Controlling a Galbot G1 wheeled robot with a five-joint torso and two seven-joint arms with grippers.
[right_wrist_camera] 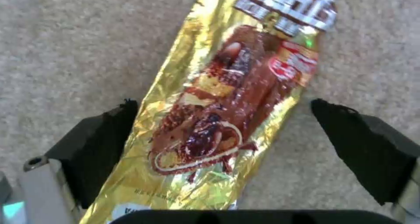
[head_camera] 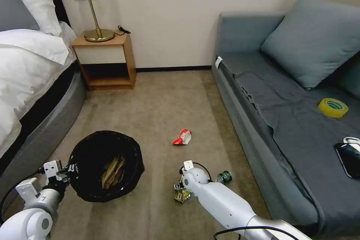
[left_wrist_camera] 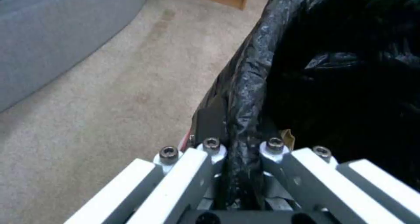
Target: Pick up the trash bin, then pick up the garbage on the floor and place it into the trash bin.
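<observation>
The trash bin (head_camera: 106,165), lined with a glossy black bag, hangs at the lower left with a tan paper bag (head_camera: 112,172) inside. My left gripper (head_camera: 71,170) is shut on the bin's rim (left_wrist_camera: 242,96). A gold-brown snack wrapper (right_wrist_camera: 223,119) lies flat on the carpet between the black pads (right_wrist_camera: 105,142) of my right gripper (right_wrist_camera: 219,145), which stands open just above it. In the head view that wrapper (head_camera: 182,195) peeks out beside my right wrist. A red-white wrapper (head_camera: 182,137) lies farther out on the floor. A small clear bottle with a green label (head_camera: 224,176) rests to the right of my arm.
A grey sofa (head_camera: 292,120) runs along the right, with a yellow tape roll (head_camera: 333,107) and a black phone (head_camera: 350,157) on it. A bed (head_camera: 30,82) is on the left, and a wooden nightstand (head_camera: 105,60) with a lamp stands by the far wall.
</observation>
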